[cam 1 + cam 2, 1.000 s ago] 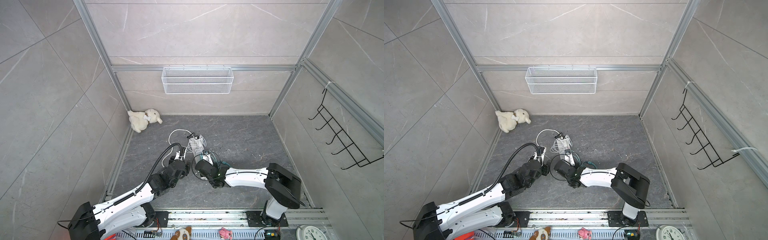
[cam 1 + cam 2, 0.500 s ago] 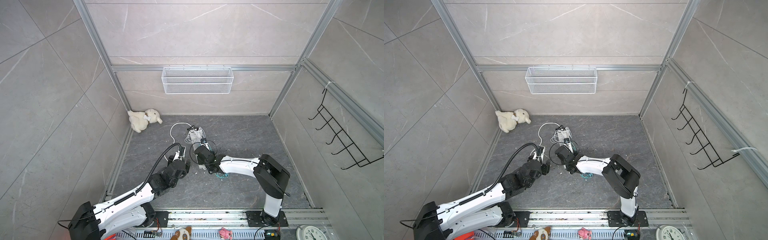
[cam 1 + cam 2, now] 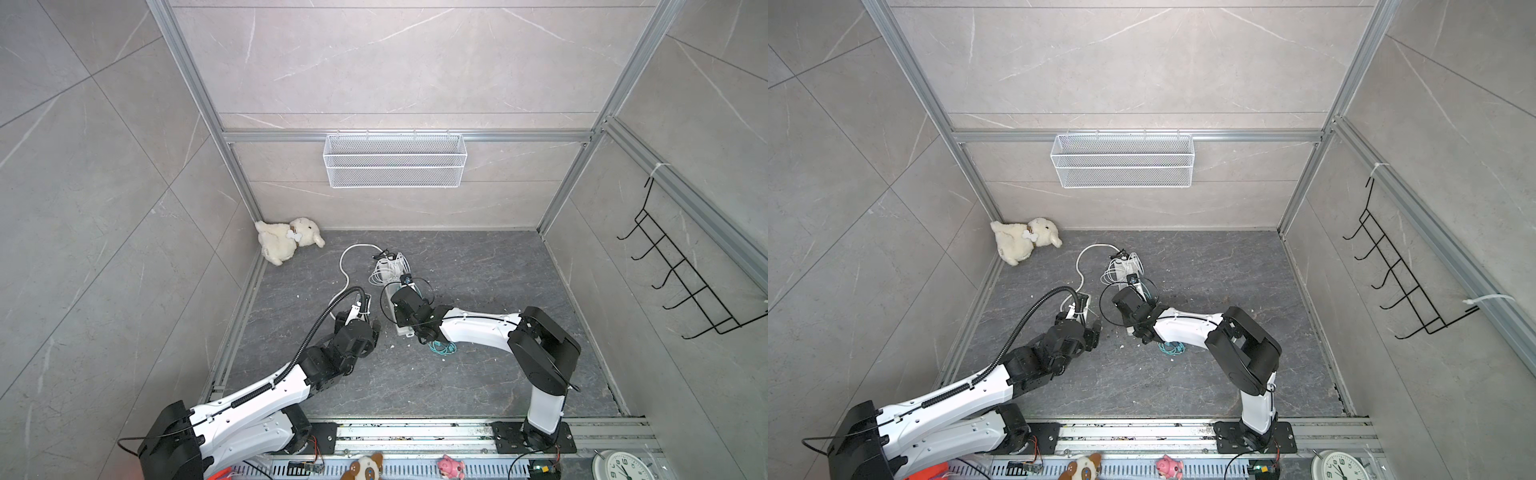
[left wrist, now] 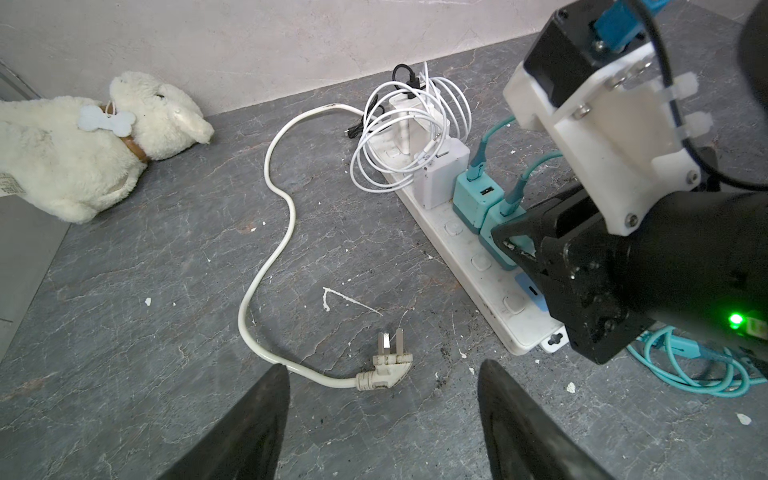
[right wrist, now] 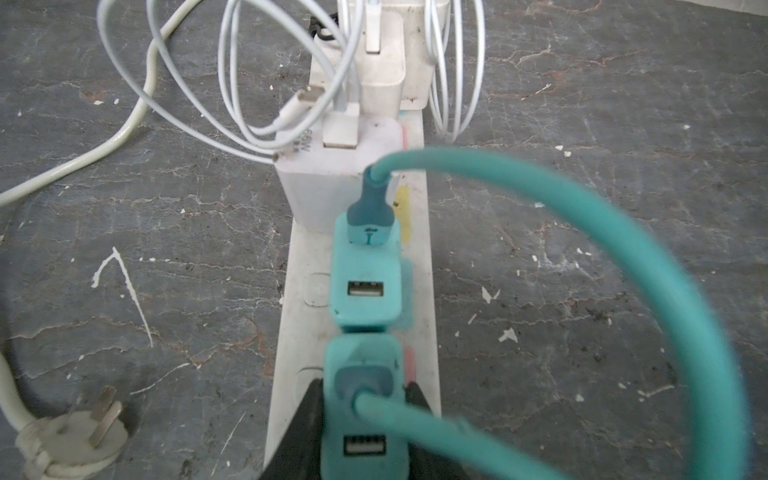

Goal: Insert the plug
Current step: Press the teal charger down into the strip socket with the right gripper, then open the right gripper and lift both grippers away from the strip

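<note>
R claw (image 5: 363, 415) was found pinched on teal adapter (image 5: 362, 453), set in power strip (image 5: 286, 357) directly beneath it. L claw (image 4: 381, 374) was spread, nothing held. Risk judged: adapter poss. part-seated; strip could be lifted or skewed if claw were withdrawn clamped.

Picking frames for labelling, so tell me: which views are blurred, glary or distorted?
Right wrist view: the teal cable looping by the lens and the near teal charger are blurred, the white charger behind is sharper. Left wrist view: crisp on the white plug; a green indicator light blooms. Both top views: even soft light, no glare, the power strip small, partly hidden by arms.
</note>
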